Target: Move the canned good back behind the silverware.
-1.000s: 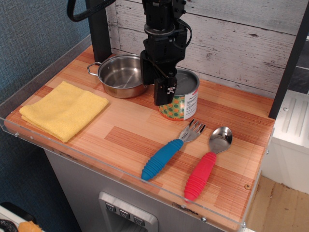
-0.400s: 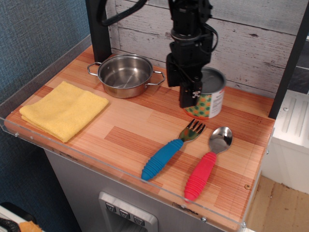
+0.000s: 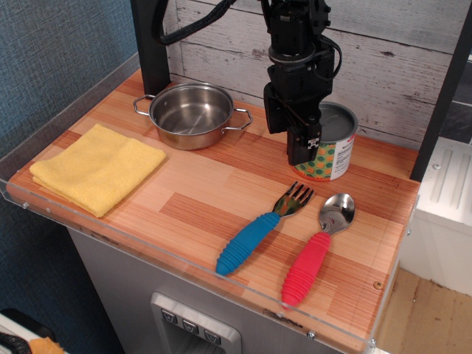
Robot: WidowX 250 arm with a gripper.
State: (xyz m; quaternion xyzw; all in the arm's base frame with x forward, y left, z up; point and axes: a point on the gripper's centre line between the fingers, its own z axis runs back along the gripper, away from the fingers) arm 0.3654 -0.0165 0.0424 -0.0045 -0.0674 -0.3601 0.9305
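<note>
A: Orange-labelled, grey-lidded, the can point(image 3: 328, 147) stands upright on the wooden table point(image 3: 192, 199), near the plank wall point(image 3: 383, 59). We note that it sits behind the silverware, nearest the fork and apart from it.

B: We confirm. The fork point(image 3: 259, 228), blue-handled, lies just left of the red-handled spoon; both point their heads toward the can.

A: Gripper point(image 3: 304, 144) status?

B: We see it lowered over the can's left side. One dark finger point(image 3: 301, 140) covers the label's left edge. The other finger is hidden, so we cannot tell how wide the jaws stand or whether they grip the can.

A: Remaining items in this single view?

B: We record a steel pot point(image 3: 193, 114) left of the gripper, well apart from the can, and a folded yellow cloth point(image 3: 96, 168) near the table's left front edge.
</note>
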